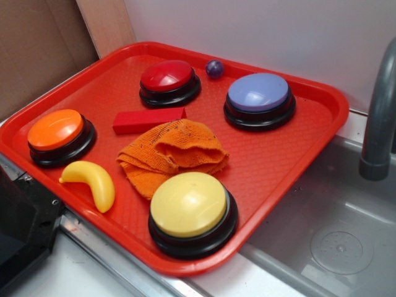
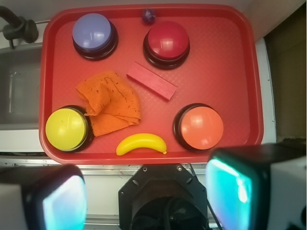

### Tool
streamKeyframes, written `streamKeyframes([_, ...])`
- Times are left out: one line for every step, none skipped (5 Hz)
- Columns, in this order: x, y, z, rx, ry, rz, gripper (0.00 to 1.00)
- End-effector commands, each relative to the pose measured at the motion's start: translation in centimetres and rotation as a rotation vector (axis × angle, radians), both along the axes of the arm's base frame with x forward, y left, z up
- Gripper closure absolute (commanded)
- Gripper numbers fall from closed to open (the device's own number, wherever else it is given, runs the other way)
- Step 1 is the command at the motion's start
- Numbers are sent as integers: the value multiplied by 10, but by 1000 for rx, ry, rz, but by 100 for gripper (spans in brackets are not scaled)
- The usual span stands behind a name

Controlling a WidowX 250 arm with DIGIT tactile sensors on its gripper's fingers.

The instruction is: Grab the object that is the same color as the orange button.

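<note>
A red tray (image 2: 249, 72) holds everything, and in the wrist view the orange cloth (image 2: 109, 101) lies crumpled left of the tray's middle, its lower edge touching the yellow-domed button (image 2: 67, 128) at about 7 o'clock. The orange button (image 2: 199, 127) sits at roughly 4 o'clock on the tray, well apart from the cloth, with the yellow toy banana (image 2: 141, 143) between them along the near rim. A red block (image 2: 151, 81) lies tilted just right of the cloth, near it but not touching. At 12 o'clock stands the red-domed button (image 2: 168, 42), a small purple ball (image 2: 148, 16) just beside it; the blue-domed button (image 2: 94, 32) takes 10 o'clock. The pincer (image 2: 151, 196) hangs above the near edge of the tray, its fingers (image 2: 229, 191) spread wide and holding nothing — well clear of the cloth. No writing or labels can be read on any item. A grey sink basin (image 1: 337, 241) lies beside the tray.
</note>
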State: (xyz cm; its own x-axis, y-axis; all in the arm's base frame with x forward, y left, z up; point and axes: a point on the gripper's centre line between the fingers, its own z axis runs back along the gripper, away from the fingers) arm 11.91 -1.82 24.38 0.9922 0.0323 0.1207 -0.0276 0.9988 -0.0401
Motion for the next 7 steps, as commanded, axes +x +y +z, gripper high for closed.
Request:
streamKeyframes([0, 0, 0, 0, 0, 0, 0])
streamKeyframes([13, -8, -23, -16, -3, 98, 0])
streamKeyframes([25, -19, -45, 7, -1, 206, 0])
streamKeyframes([54, -31, -77, -1, -34, 337, 0])
streamKeyframes([79, -43, -108, -9, -23, 407, 0])
streamKeyframes([102, -55, -147, 4, -13, 467, 0])
streamKeyframes([113, -65, -173, -12, 3, 451, 0])
